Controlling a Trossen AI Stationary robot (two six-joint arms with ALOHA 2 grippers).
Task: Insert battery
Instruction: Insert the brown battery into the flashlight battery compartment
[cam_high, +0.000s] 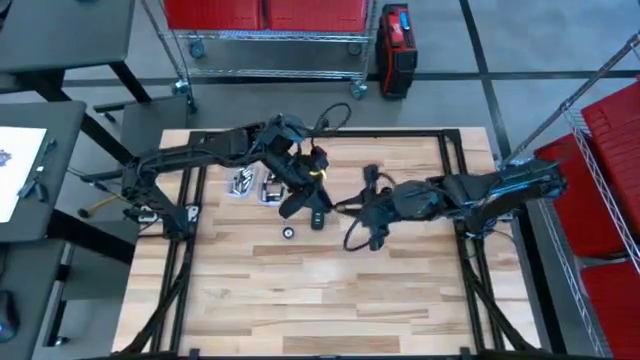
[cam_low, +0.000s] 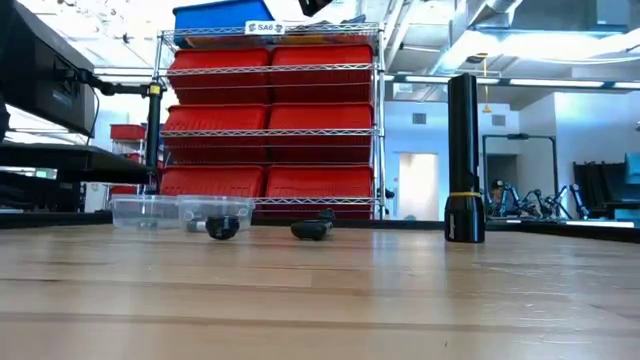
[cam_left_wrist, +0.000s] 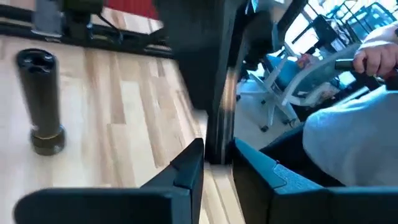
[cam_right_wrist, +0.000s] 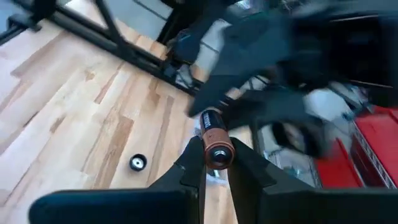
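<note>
Pinching the battery (cam_right_wrist: 215, 144) near one end, my right end effector (cam_right_wrist: 216, 163) is clamped narrow. It looks smooth, rigid and slippery. My left end effector (cam_left_wrist: 217, 163), at 9 o'clock, grips something dark.

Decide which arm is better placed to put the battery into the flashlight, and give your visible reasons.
The right arm. The right gripper is already shut on the battery, while the left gripper holds its dark end. The flashlight stands upright on the table, open end up.

Wire shelving (cam_low: 270, 120) holding red bins (cam_low: 325, 90) stands behind the wooden table (cam_low: 320, 290). Floor (cam_high: 560, 60) grey concrete. Bright overhead lighting; pale walls.
</note>
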